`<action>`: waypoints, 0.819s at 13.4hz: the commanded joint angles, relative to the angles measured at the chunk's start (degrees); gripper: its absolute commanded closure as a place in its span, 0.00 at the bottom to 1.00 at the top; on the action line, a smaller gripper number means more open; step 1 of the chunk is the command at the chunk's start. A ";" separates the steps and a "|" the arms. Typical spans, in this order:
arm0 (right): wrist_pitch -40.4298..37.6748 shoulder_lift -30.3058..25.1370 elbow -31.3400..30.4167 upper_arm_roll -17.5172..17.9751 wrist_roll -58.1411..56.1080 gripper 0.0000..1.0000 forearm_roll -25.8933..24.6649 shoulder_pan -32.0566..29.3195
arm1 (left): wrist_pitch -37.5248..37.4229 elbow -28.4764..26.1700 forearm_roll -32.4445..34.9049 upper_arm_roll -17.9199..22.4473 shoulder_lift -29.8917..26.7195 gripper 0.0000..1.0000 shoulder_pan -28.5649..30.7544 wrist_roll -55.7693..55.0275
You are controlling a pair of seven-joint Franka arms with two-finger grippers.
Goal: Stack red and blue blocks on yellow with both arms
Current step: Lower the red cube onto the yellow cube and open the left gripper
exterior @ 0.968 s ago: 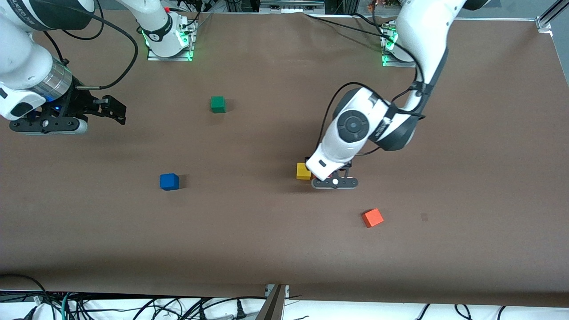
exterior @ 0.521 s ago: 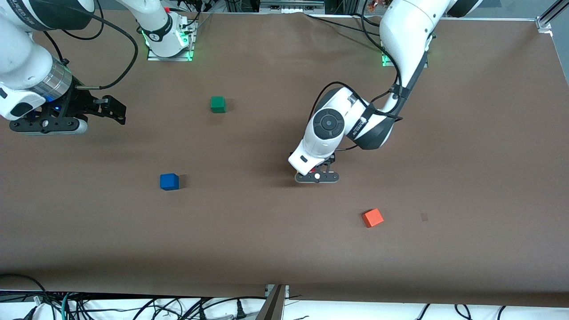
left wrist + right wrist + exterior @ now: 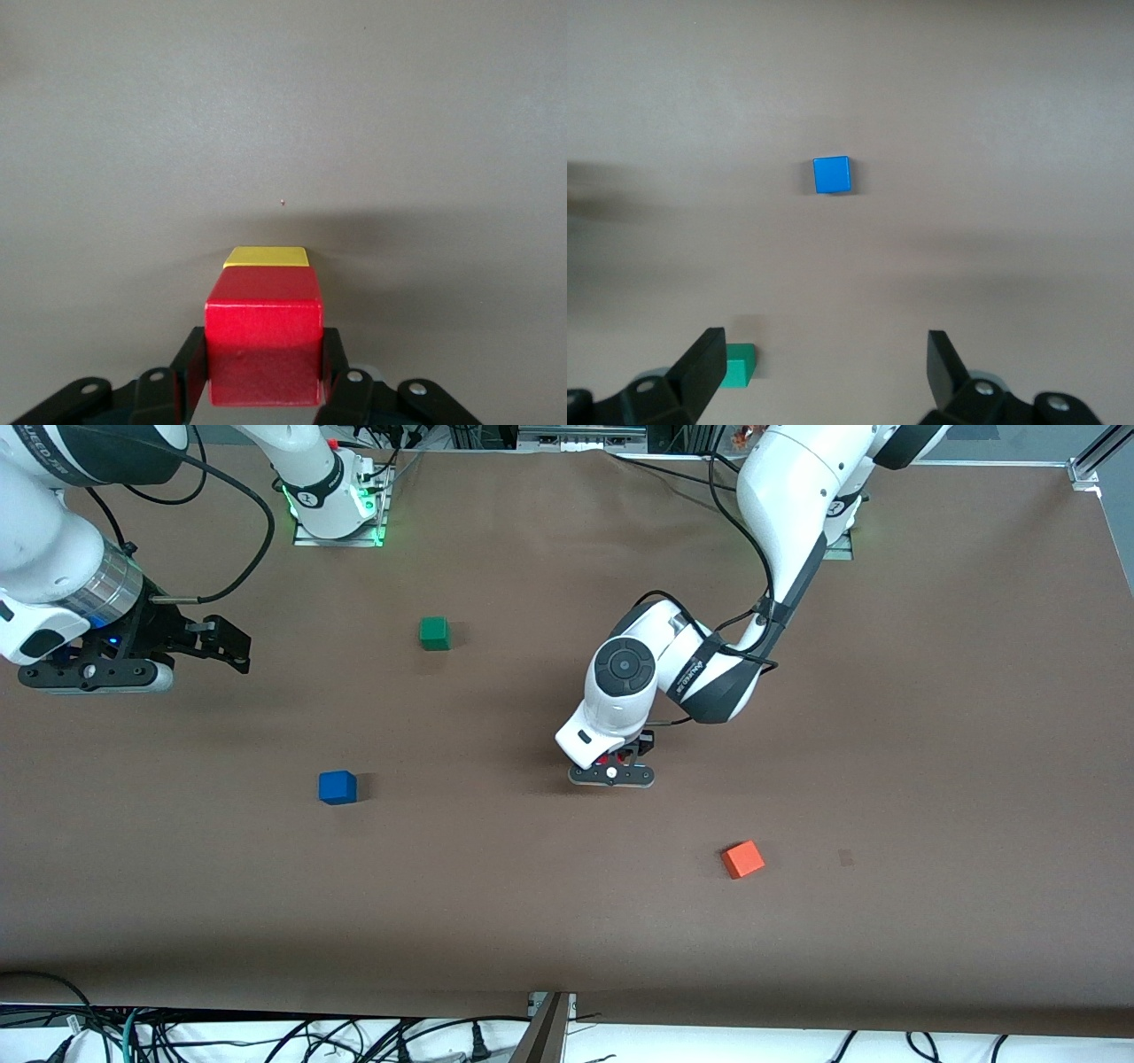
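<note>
- Pinching the red block, the left tool has been carried from beside the yellow cube to a spot directly over it; in the front view the yellow cube is now hidden under the arm.
- Only a yellow strip is seen past the red block, so alignment is judged nearly complete and lowering is left.
- Waiting above the bench at its own end, the right tool is held spread.
- The blue block is untouched, nearer the front camera than the green cube.
</note>
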 commanded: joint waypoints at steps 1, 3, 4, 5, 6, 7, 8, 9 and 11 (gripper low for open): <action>-0.64 0.14 0.81 0.03 -0.37 0.00 0.92 -0.37 | -1.28 1.94 3.15 0.69 0.94 1.00 -1.22 -0.67; -0.64 0.14 0.81 0.03 -0.28 0.00 0.83 -0.28 | -1.28 1.94 3.33 0.68 1.29 1.00 -1.31 -0.67; -0.55 0.14 0.81 0.03 -0.28 0.00 0.83 -0.28 | -1.28 1.94 3.25 0.68 1.38 1.00 -1.23 -0.67; -0.55 0.14 0.90 0.03 -0.28 0.00 0.83 -0.28 | -1.28 2.02 3.07 0.68 1.30 0.51 -1.05 -0.67; -0.64 0.14 1.16 0.03 -0.37 0.00 0.83 -0.28 | -1.28 2.46 2.72 0.68 1.29 0.01 -1.05 -1.02; -0.64 0.14 1.17 0.03 -0.46 0.00 0.74 -0.28 | -1.54 2.81 2.63 0.68 0.86 0.00 -0.70 -1.72; -0.72 0.14 1.17 0.03 -0.46 0.00 0.74 -0.20 | -1.98 2.99 2.63 0.68 0.16 0.00 0.00 -1.73; -0.81 0.14 1.17 0.03 0.24 0.00 0.74 -0.11 | -2.25 2.99 2.63 0.68 -1.24 0.00 1.05 -1.73; -0.73 1.10 1.16 0.03 0.51 0.00 0.39 -0.11 | -5.31 4.82 2.63 0.68 -3.88 0.00 5.60 -0.94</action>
